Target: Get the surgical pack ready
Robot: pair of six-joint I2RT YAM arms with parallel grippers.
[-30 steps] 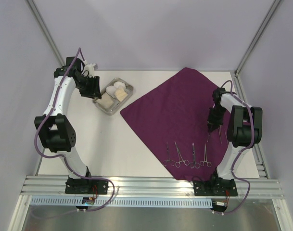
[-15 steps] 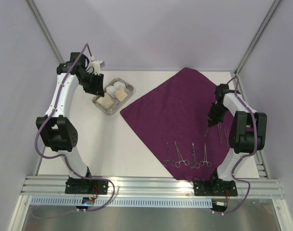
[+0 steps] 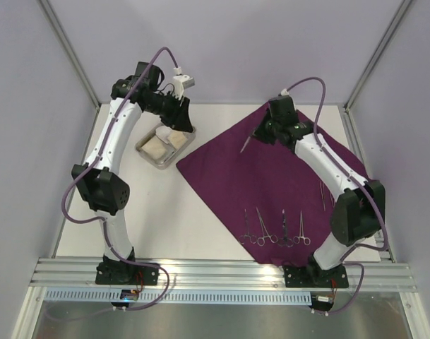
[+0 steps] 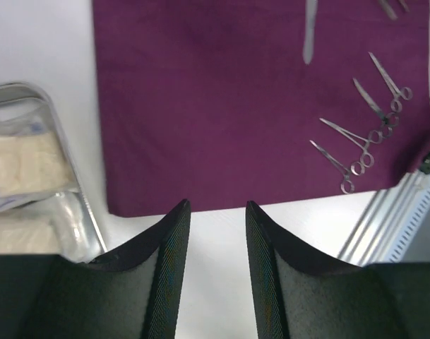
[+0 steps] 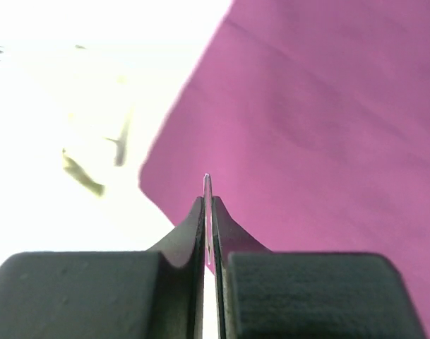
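The cloth (image 3: 271,162) is matt dark purple fabric with faint fold creases. The tray (image 3: 150,159) is shiny steel, its gauze pads (image 3: 157,147) soft and white. The clamps (image 3: 273,229) and the thin instrument (image 5: 207,185) in the right gripper (image 5: 209,202) are polished metal. The left gripper (image 4: 216,208) has matt black, finely grained fingers (image 4: 165,282). The table (image 3: 165,212) is smooth matt white.

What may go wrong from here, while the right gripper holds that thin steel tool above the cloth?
The right gripper pinches the thin steel tool by a small part only, so it may slip or swing and fall. The left gripper hangs open near the tray; if the tool goes there, the two may collide.
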